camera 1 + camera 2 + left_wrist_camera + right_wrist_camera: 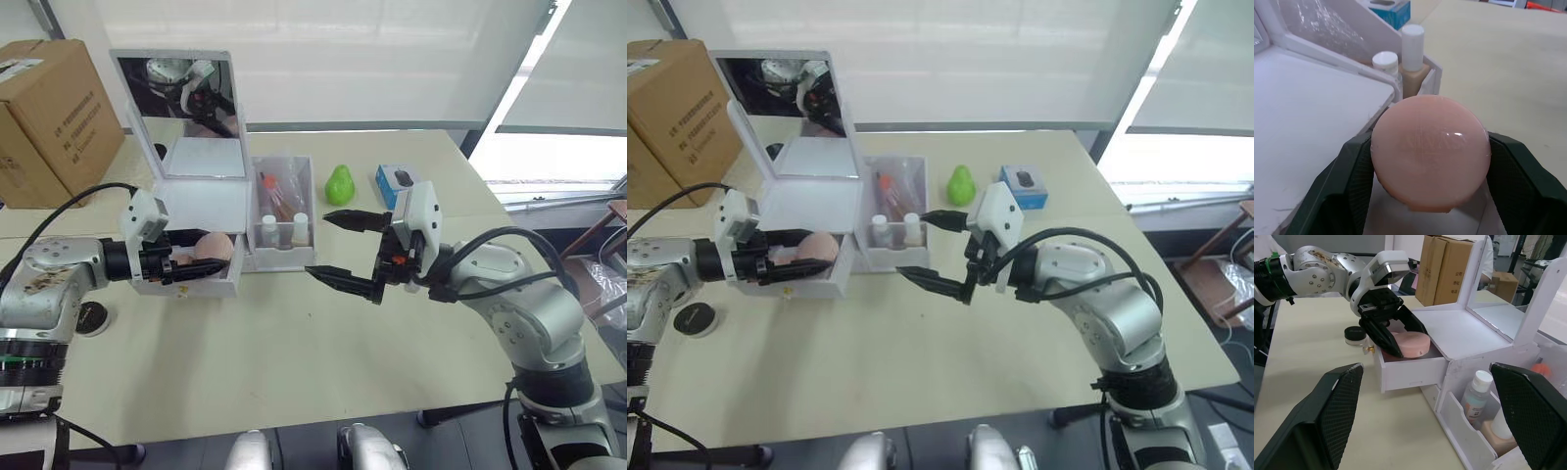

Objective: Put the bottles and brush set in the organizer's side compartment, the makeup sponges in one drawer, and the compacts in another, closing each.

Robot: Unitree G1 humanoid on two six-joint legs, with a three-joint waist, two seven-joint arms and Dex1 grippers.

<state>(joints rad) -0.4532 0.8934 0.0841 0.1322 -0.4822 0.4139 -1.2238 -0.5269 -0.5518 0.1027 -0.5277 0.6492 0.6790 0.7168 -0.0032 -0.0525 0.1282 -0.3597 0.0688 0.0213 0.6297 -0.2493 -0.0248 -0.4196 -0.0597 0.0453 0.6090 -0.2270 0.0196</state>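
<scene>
Gripping a round pink compact (1431,152) between both black fingers, left gripper (186,268) inside the open drawer (1410,371) of the white organizer (206,201). Standing upright in the side compartment (284,235), two white-capped bottles (300,229) beside the brush set (274,196). Hovering just right of that compartment, right gripper (345,252) spread wide, empty. Green sponge (339,185) and blue box (396,183) farther back on the table (294,352); cardboard box (54,113) far left.

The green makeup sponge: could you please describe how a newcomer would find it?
Start at the white organizer with its raised mirror lid. Beyond its side compartment, a small teardrop-shaped green makeup sponge stands on the table beside a blue box; nothing else there is bright green.
</scene>
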